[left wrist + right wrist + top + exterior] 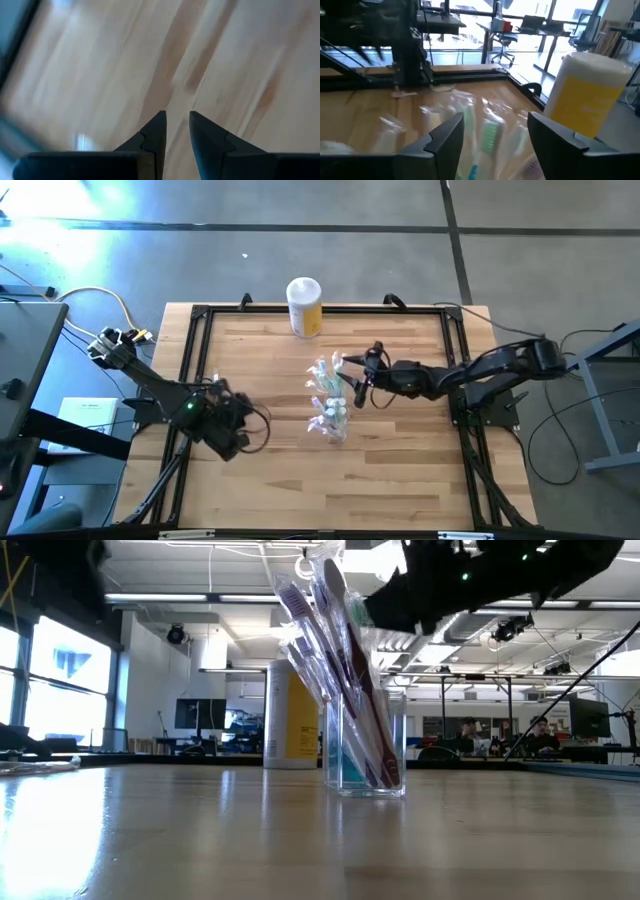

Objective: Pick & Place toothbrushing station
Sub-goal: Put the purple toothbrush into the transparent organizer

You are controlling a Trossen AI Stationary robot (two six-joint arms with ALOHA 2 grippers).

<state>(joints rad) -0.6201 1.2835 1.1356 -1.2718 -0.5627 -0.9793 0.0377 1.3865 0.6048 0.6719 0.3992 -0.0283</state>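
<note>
Wooden table (pixel 250 490), and near its middle a clear cup (pixel 365 755) standing up, full of toothbrushes (pixel 330 650) leaning tall and slanted. Right gripper (pixel 352 380) just beside and above the brush tops, fingers wide apart, holding nothing. Left gripper (pixel 232 442) well apart, narrow, empty. Right one nearer.

The right arm reaches in toward mid-counter, its pincer (pixel 352 385) with fingers (pixel 445 135) spread apart. The left arm is held up above the table, its pincer (pixel 176 131) narrowly parted and empty.
</note>
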